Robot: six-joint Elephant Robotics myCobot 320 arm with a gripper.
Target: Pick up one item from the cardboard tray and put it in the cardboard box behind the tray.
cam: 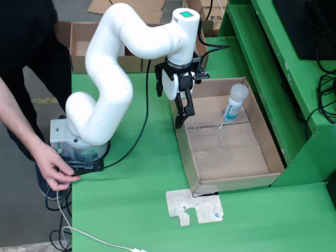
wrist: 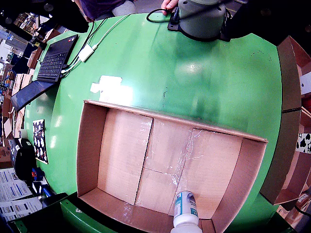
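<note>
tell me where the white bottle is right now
The white bottle lies inside the cardboard tray, in its far right corner in the fixed view, to the right of the gripper. In the fisheye view it shows at the bottom edge.

Fixed view: tray [cam: 261, 157] right of arm base [cam: 79, 149], bottle [cam: 233, 103] in its far end. Box [cam: 84, 44] behind tray. Gripper [cam: 181, 118] seemingly above tray's left wall.

Matt brown cardboard tray [cam: 261, 140] with shiny clear tape [wrist: 187, 154] on its floor; inside, a glossy white plastic bottle [cam: 234, 102].
</note>
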